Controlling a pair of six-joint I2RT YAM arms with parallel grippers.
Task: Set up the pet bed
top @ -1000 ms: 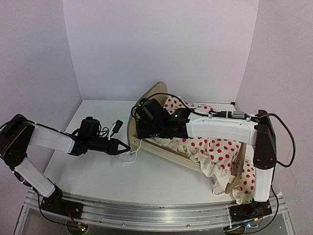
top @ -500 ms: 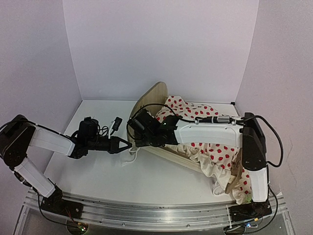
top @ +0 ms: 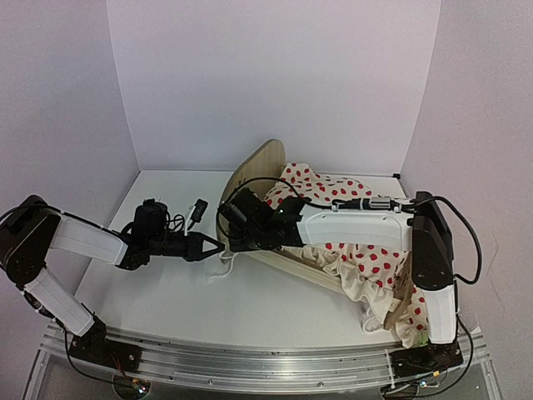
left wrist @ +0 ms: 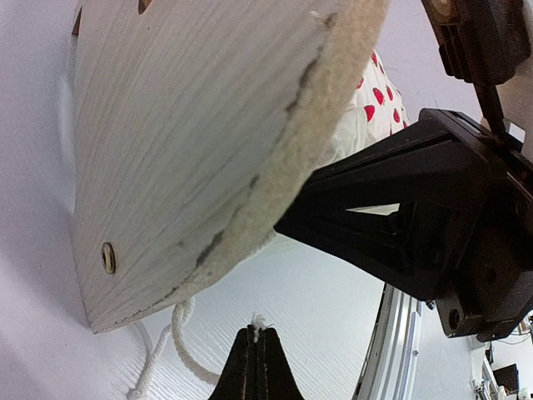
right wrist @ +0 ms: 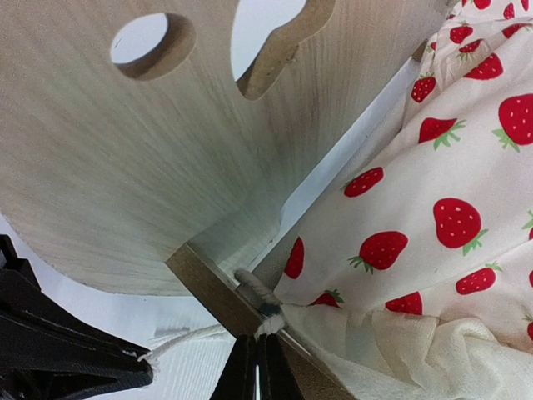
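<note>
The pet bed, a light plywood frame, lies across the table with its rounded headboard [top: 258,167] [right wrist: 125,125] [left wrist: 191,142] showing paw cutouts. A cream blanket with red strawberries [top: 366,250] [right wrist: 433,208] is heaped in it. A white cord [top: 221,267] [left wrist: 179,342] trails from the headboard's near corner. My left gripper [top: 218,246] [left wrist: 256,333] is shut on a frayed cord end. Right beside it at the corner, my right gripper [top: 231,241] [right wrist: 256,342] is shut on another cord end [right wrist: 271,312] that comes out along the side rail.
The lower footboard [top: 404,292] stands at the right, with blanket spilling over it toward the right arm's base. White walls close in the table at the back and both sides. A metal rail [top: 250,362] runs along the near edge.
The right arm came down at the headboard's near corner and its jaws closed on the cord end there. The left gripper barely moved, still shut on its cord end.
</note>
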